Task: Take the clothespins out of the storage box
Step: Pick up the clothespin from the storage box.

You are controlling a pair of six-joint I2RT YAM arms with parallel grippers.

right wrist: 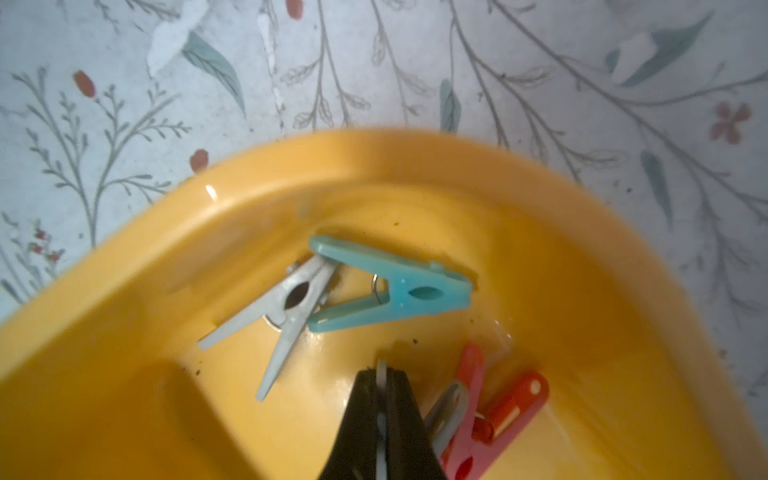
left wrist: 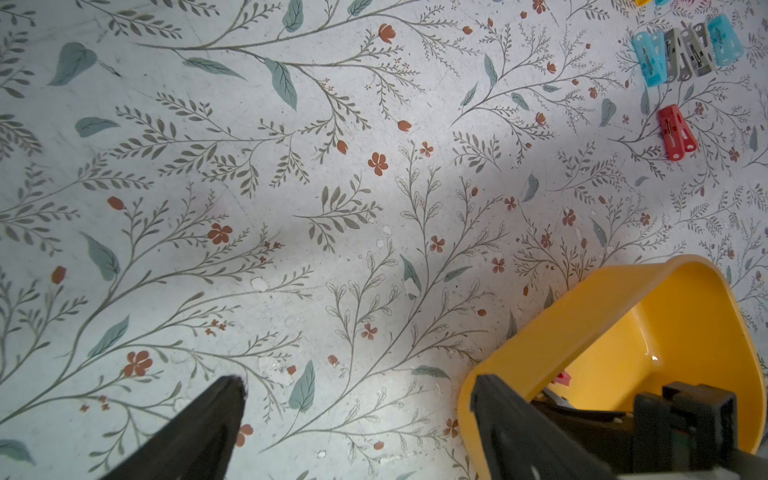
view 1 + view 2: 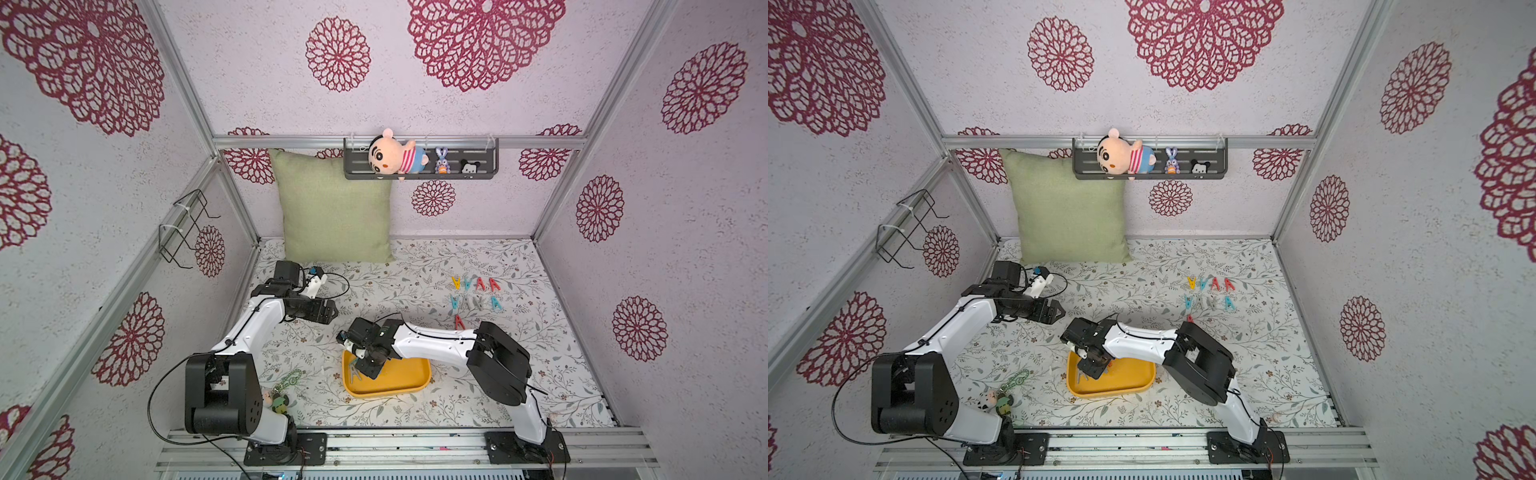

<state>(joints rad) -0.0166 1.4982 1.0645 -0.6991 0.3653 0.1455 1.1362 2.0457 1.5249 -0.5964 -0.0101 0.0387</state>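
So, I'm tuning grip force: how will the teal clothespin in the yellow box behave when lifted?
Probably stiff and light: the teal clothespin looks like thin moulded plastic. Its smooth surface might slip under a pinch. One tip seems to rest against a light grey clothespin, so lifting could drag that one.

Nine clothespins [image 3: 481, 284] lie on the bench [image 3: 395, 270]: three red, three teal, two grey, one yellow. One yellow storage box [image 3: 390, 394] holds at least four more. One green cushion [image 3: 332, 208]. Three toys [image 3: 392, 158] on one shelf [image 3: 488, 160].
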